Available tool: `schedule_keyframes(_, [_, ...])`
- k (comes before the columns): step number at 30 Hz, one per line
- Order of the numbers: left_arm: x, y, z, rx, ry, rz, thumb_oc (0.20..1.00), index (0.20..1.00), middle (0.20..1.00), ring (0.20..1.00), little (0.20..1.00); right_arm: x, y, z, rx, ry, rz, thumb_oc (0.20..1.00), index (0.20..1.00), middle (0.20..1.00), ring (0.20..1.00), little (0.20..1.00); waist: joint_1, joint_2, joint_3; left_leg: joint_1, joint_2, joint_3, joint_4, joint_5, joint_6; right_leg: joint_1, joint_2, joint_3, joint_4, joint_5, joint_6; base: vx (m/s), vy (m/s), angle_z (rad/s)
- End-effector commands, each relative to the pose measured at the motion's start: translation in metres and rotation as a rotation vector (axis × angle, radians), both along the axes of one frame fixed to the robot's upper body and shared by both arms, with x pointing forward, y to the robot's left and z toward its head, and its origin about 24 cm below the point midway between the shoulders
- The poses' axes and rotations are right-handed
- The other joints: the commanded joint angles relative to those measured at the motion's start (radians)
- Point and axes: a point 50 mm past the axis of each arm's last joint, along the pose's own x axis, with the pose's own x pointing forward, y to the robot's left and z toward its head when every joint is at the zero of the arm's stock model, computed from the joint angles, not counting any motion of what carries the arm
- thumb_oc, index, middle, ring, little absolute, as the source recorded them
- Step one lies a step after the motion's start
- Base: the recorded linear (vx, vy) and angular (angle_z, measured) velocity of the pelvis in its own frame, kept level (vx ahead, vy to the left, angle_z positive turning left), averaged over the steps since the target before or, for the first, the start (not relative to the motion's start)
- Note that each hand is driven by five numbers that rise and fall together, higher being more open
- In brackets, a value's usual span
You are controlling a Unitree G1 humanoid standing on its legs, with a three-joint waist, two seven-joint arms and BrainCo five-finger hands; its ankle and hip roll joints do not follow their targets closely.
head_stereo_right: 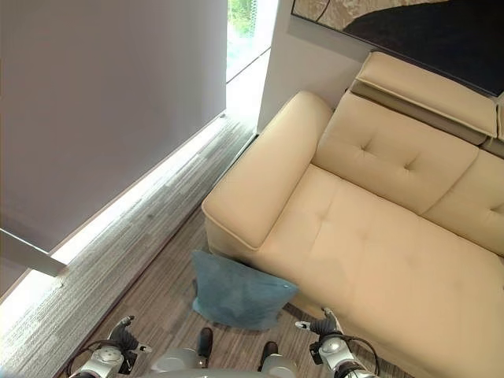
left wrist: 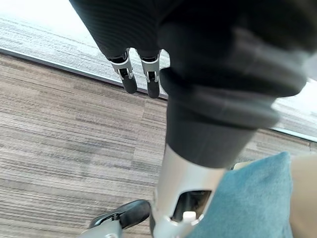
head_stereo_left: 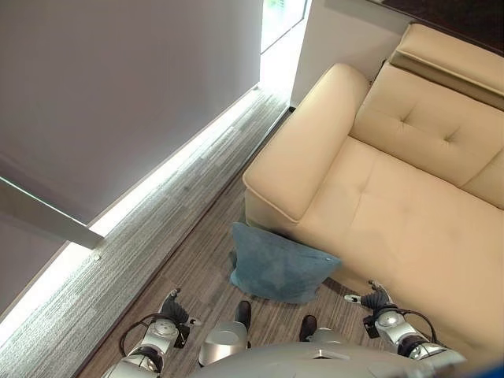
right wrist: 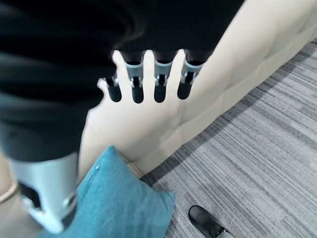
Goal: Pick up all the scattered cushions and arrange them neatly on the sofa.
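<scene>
- Cushion (head_stereo_left: 277,266) first: I am looking at one blue cushion, and it is sitting on the floor (head_stereo_left: 157,236), leaning against the front of the sofa (head_stereo_left: 394,205) just below the armrest.
- I am guessing it is light and soft, so it is going to squash and bend when I squeeze it.
- I am thinking the cloth is a bit fuzzy, so it is not going to slip much.
- I am planning to take it by its two side edges, one hand on each side.
- My left hand (left wrist: 141,74) is hanging over the floor with fingers straight, holding nothing.
- My right hand (right wrist: 148,82) is hanging near the sofa front, fingers straight and spread, holding nothing too.
- Both hands are waiting low, one on each side of the cushion, not touching it.
</scene>
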Motion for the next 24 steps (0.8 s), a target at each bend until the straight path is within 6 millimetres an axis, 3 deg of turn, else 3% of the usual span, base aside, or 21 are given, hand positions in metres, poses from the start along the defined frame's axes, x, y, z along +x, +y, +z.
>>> schedule_keyframes(1, [0.020,-0.004,0.007,-0.021,-0.104,0.044,1.000,1.000,1.000,1.000,1.000,0.025,-0.009,0.014,-0.041,-0.100,0.000,1.000,1.000,1.000,1.000,1.000,0.006,0.000,0.041,-0.060,0.022,-0.047,0.111,-0.129,-0.018,-0.045,0.011,0.008,0.015,0.054,0.042,-0.11,-0.026,-0.08])
schedule_keyframes(3, [0.037,-0.005,0.016,-0.028,-0.181,0.067,1.000,1.000,1.000,1.000,1.000,0.038,-0.009,0.021,-0.045,-0.153,-0.019,1.000,1.000,1.000,1.000,1.000,0.005,0.002,0.073,-0.103,0.021,-0.045,0.131,-0.127,-0.019,-0.081,0.006,0.008,0.025,0.058,0.039,-0.24,-0.029,-0.06])
schedule_keyframes(4, [0.063,-0.009,0.029,-0.044,-0.298,0.099,1.000,1.000,1.000,1.000,1.000,0.058,-0.008,0.033,-0.049,-0.244,-0.050,1.000,1.000,1.000,1.000,1.000,0.003,0.008,0.125,-0.177,0.019,-0.039,0.169,-0.121,-0.024,-0.146,-0.002,0.013,0.052,0.065,0.033,-0.28,-0.026,0.01])
schedule_keyframes(5, [0.063,-0.009,0.029,-0.044,-0.298,0.099,1.000,1.000,1.000,1.000,1.000,0.058,-0.008,0.033,-0.049,-0.244,-0.050,1.000,1.000,1.000,1.000,1.000,0.003,0.008,0.122,-0.183,0.019,-0.039,0.173,-0.122,-0.023,-0.152,-0.003,0.014,0.054,0.064,0.033,-0.43,-0.022,0.09])
schedule_keyframes(6, [0.086,-0.015,0.044,-0.064,-0.410,0.111,1.000,1.000,1.000,1.000,1.000,0.077,-0.008,0.047,-0.050,-0.335,-0.081,1.000,1.000,1.000,1.000,1.000,-0.002,0.017,0.163,-0.268,0.020,-0.039,0.217,-0.114,-0.030,-0.229,-0.015,0.019,0.088,0.072,0.022,-0.29,0.001,0.07])
schedule_keyframes(10, [0.121,-0.029,0.073,-0.136,-0.614,0.156,1.000,1.000,1.000,1.000,1.000,0.114,0.001,0.080,-0.002,-0.551,-0.151,1.000,1.000,1.000,1.000,1.000,-0.018,0.029,0.189,-0.464,0.024,-0.037,0.295,-0.101,-0.032,-0.422,-0.027,0.027,0.142,0.086,0.005,-0.27,0.026,0.00])
schedule_keyframes(11, [0.137,-0.038,0.088,-0.158,-0.691,0.142,1.000,1.000,1.000,1.000,1.000,0.133,0.009,0.098,0.023,-0.654,-0.172,1.000,1.000,1.000,1.000,1.000,-0.027,0.032,0.201,-0.533,0.028,-0.032,0.317,-0.094,-0.031,-0.488,-0.033,0.032,0.150,0.095,0.006,-0.16,0.038,-0.19])
schedule_keyframes(12, [0.137,-0.038,0.088,-0.158,-0.691,0.142,1.000,1.000,1.000,1.000,1.000,0.133,0.009,0.098,0.023,-0.654,-0.172,1.000,1.000,1.000,1.000,1.000,-0.028,0.032,0.199,-0.535,0.028,-0.032,0.318,-0.094,-0.031,-0.490,-0.033,0.032,0.151,0.095,0.006,-0.22,0.063,-0.18])
schedule_keyframes(14, [0.166,-0.056,0.115,-0.175,-0.810,0.101,1.000,1.000,1.000,1.000,1.000,0.158,0.020,0.127,0.026,-0.791,-0.174,1.000,1.000,1.000,1.000,1.000,-0.044,0.043,0.211,-0.659,0.031,-0.033,0.356,-0.109,-0.039,-0.621,-0.037,0.050,0.193,0.082,0.014,-0.12,0.069,-0.04])
schedule_keyframes(19, [0.199,-0.074,0.156,-0.159,-0.968,0.071,1.000,1.000,1.000,1.000,1.000,0.180,0.028,0.159,0.002,-0.936,-0.216,1.000,1.000,1.000,1.000,1.000,-0.076,0.040,0.211,-0.822,0.016,-0.034,0.361,-0.091,-0.046,-0.795,-0.048,0.079,0.197,0.109,0.022,-0.09,0.065,-0.03])
schedule_keyframes(24, [0.214,-0.085,0.176,-0.115,-1.028,0.046,1.000,1.000,1.000,1.000,1.000,0.187,0.034,0.169,-0.009,-0.990,-0.264,1.000,1.000,1.000,1.000,1.000,-0.096,0.042,0.204,-0.907,0.007,-0.027,0.359,-0.084,-0.044,-0.892,-0.054,0.103,0.199,0.124,0.029,-0.02,0.054,-0.01])
